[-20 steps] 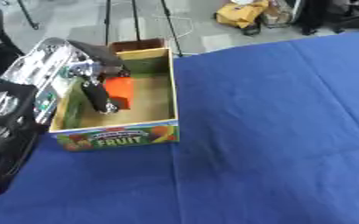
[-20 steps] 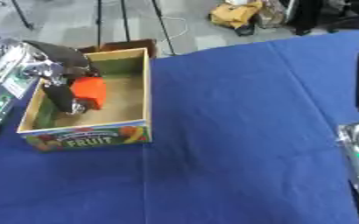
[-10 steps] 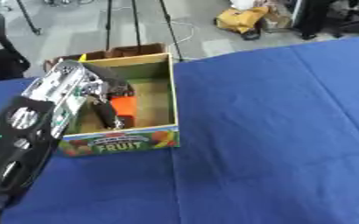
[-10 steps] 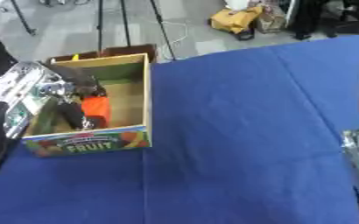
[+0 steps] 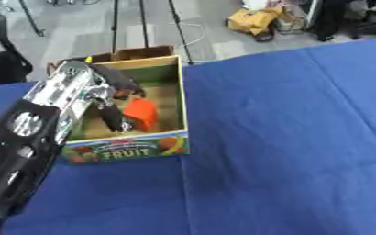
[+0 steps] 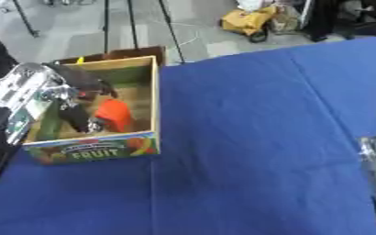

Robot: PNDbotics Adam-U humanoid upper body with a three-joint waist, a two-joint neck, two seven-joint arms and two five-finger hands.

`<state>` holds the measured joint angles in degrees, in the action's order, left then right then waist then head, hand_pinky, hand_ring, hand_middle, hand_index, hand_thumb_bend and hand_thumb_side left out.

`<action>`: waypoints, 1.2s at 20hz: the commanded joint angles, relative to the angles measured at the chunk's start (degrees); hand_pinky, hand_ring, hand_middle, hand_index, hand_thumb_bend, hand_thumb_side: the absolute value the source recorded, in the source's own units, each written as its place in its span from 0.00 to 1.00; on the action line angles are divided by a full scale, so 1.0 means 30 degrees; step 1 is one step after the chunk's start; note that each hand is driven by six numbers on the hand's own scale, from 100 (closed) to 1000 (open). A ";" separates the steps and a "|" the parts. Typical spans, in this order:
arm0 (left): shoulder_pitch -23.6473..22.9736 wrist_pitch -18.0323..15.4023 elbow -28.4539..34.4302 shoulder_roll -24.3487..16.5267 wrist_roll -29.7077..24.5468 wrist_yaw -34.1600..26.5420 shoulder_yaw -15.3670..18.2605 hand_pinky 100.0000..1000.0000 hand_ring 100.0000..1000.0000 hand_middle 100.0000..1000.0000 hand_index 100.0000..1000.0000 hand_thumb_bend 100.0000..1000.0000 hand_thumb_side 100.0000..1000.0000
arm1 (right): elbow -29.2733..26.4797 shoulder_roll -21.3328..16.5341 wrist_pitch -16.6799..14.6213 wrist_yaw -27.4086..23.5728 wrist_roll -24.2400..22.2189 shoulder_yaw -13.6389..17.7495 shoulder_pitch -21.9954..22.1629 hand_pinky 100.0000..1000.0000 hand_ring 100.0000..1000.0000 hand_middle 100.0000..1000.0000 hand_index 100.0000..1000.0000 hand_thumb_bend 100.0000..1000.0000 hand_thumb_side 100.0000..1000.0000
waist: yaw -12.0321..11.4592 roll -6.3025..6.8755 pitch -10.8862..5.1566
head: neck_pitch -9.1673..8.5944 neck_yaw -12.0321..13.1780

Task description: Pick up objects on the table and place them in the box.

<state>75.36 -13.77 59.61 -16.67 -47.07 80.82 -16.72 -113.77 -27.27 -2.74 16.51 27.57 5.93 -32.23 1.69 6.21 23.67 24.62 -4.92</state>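
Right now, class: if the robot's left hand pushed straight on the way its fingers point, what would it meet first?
Probably the orange block beside its fingers, then the floor of the cardboard fruit box; the left hand points down into it, though depth is unclear.

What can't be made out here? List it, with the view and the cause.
- Left hand grip on the orange object: both views, blurred, fingers overlap it.
- Box floor at the left: left arm covers it.
- Right hand: right eye view, cut off by the right edge.

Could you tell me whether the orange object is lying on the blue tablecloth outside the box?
No, the orange object sits inside the box, next to the left hand reaching in.
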 commanded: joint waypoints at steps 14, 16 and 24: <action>-0.2315 0.5696 1.3113 -0.3936 1.1057 -0.7682 0.3105 0.62 0.77 0.76 0.88 0.04 0.82 | -0.0275 -0.0386 -0.0065 -0.0003 0.0238 0.0288 0.0143 0.70 0.66 0.65 0.78 0.17 1.00 | -0.1224 -0.0487 -0.1319 | 0.1055 -0.1129; -0.3274 0.6482 1.4260 -0.4265 1.1568 -0.9244 0.3407 0.61 0.75 0.74 0.88 0.01 0.84 | -0.0275 -0.0319 -0.0050 0.0020 0.0303 0.0329 0.0169 0.70 0.66 0.65 0.78 0.16 1.00 | -0.1442 -0.0588 -0.1493 | 0.1250 -0.1256; -0.7565 0.7392 1.8217 -0.4188 1.6344 -1.7785 0.5152 0.53 0.65 0.65 0.85 0.11 0.89 | -0.0275 -0.0037 -0.0061 0.0175 0.0491 0.0464 0.0176 0.70 0.67 0.66 0.78 0.17 1.00 | -0.2181 -0.1190 -0.2434 | 0.2433 -0.1367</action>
<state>52.21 8.62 112.45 -28.24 -0.82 31.80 -2.63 -113.76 -26.78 -2.96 16.60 28.81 6.74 -31.21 -4.89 2.73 17.59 31.12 -9.10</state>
